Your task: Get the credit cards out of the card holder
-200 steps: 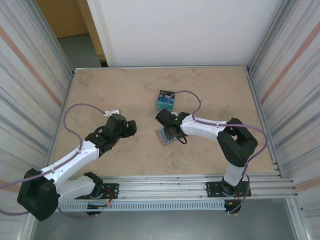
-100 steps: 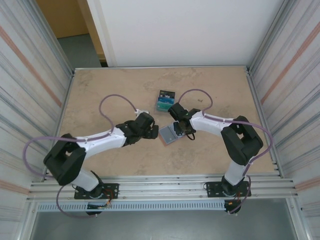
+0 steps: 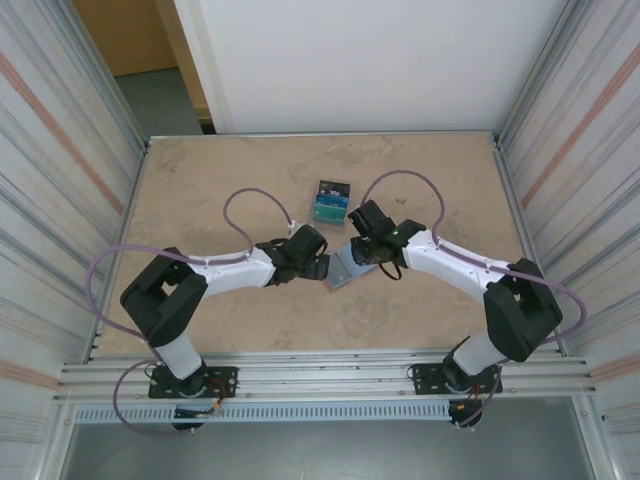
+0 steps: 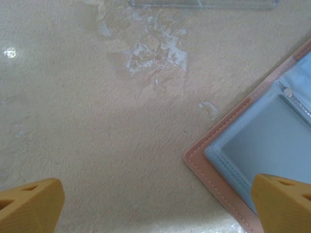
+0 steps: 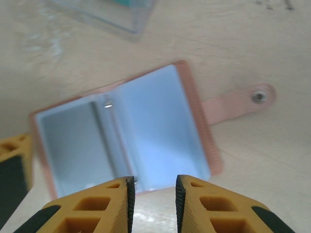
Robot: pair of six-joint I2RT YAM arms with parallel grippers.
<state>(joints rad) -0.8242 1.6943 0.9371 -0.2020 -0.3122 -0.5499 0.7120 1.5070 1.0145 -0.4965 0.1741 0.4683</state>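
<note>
There's the card holder (image 3: 340, 272) lying spread open on the surface (image 3: 220, 180), blue-grey inside up, between the two arms. The left jaws gape wide and empty, one finger over the holder's corner. The right jaws hover above its edge with just a narrow gap, nothing gripped. The credit cards (image 3: 331, 202) sit stacked just beyond it, apart.

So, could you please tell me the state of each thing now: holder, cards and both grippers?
holder: open, flat on the table, inside up, no card seen in it.
cards: out, lying together in a clear plastic box beyond the holder.
left gripper: wide open, empty.
right gripper: narrow gap, empty, above the holder's edge.
</note>
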